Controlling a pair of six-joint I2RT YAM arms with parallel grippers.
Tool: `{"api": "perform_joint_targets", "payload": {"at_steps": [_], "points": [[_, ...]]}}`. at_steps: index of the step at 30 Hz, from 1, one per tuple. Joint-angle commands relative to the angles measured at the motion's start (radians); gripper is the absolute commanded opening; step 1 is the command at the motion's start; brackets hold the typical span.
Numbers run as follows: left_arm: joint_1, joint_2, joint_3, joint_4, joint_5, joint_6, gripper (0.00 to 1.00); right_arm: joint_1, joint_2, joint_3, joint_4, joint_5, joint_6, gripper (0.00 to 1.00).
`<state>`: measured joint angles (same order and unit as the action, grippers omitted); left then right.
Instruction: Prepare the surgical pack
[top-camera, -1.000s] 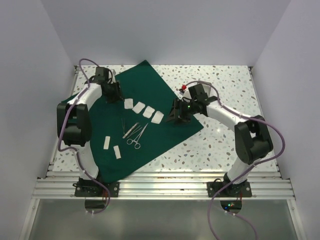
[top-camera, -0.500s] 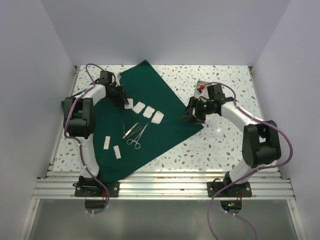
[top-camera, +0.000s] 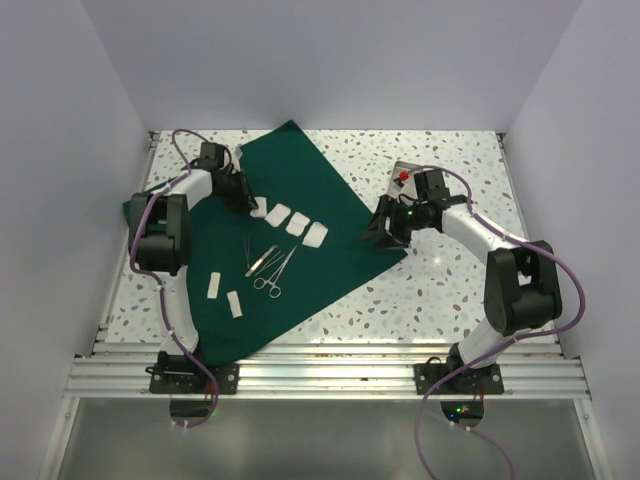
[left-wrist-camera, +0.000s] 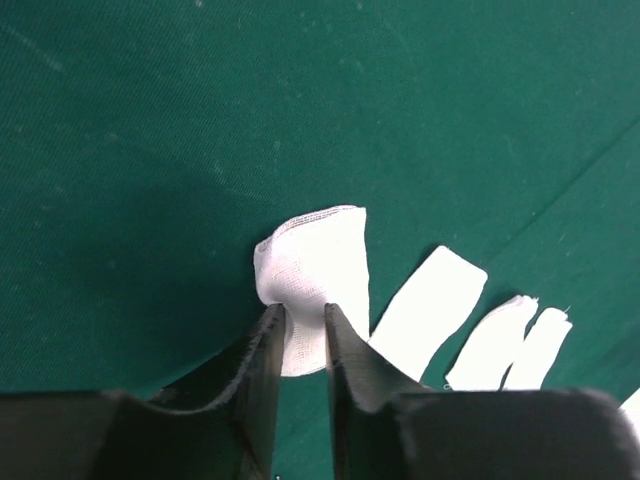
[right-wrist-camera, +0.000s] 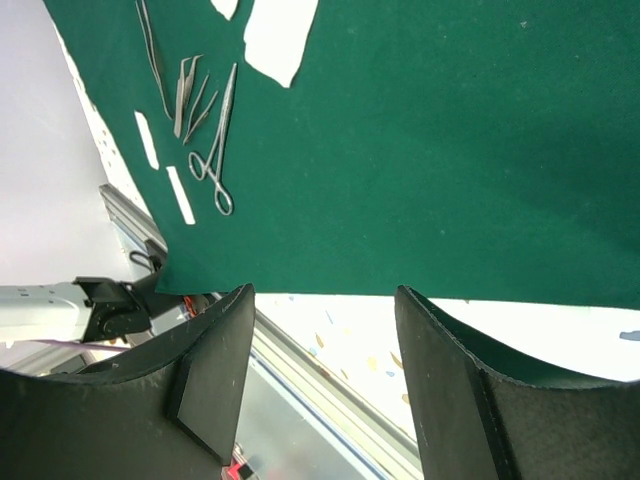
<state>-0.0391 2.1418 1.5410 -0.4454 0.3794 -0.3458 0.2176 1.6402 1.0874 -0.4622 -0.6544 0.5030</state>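
Note:
The surgical pack lies open as a dark green cloth (top-camera: 300, 190) spread like a diamond. On it sit a row of white pads (top-camera: 298, 222), steel instruments (top-camera: 266, 266) and two small white strips (top-camera: 214, 285). My left gripper (top-camera: 247, 200) is at the row's left end. In the left wrist view it (left-wrist-camera: 300, 322) is shut on the end pad (left-wrist-camera: 315, 255), which bulges up between the fingertips (left-wrist-camera: 266, 335). My right gripper (top-camera: 385, 232) hangs open over the cloth's right corner, and the cloth's edge (right-wrist-camera: 450, 150) runs across just past its jaws (right-wrist-camera: 322, 295).
A small silver tray (top-camera: 403, 170) shows partly behind the right arm on the speckled table (top-camera: 450, 300). Aluminium rails (top-camera: 330, 375) run along the near edge. White walls close in the left, right and back.
The left gripper moved to the end pad and closed on it. The right arm swung right, from over the cloth to its right corner, and has held still since.

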Motion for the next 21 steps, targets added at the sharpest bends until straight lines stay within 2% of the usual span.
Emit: {"api": "perform_joint_targets", "payload": {"at_steps": [1, 8, 15, 21], "points": [[0.005, 0.033, 0.018, 0.022, 0.006, -0.015, 0.25, 0.000, -0.023, -0.001, 0.014, -0.030, -0.012, 0.62], [0.007, 0.020, 0.057, -0.027, -0.048, 0.002, 0.00, 0.000, -0.022, -0.001, 0.013, -0.036, -0.014, 0.61], [0.007, -0.051, 0.065, -0.065, -0.091, 0.011, 0.00, 0.002, -0.025, 0.000, 0.013, -0.039, -0.015, 0.61], [0.005, -0.135, 0.025, -0.065, -0.031, 0.002, 0.00, 0.000, -0.020, 0.002, 0.017, -0.042, -0.012, 0.61]]}}
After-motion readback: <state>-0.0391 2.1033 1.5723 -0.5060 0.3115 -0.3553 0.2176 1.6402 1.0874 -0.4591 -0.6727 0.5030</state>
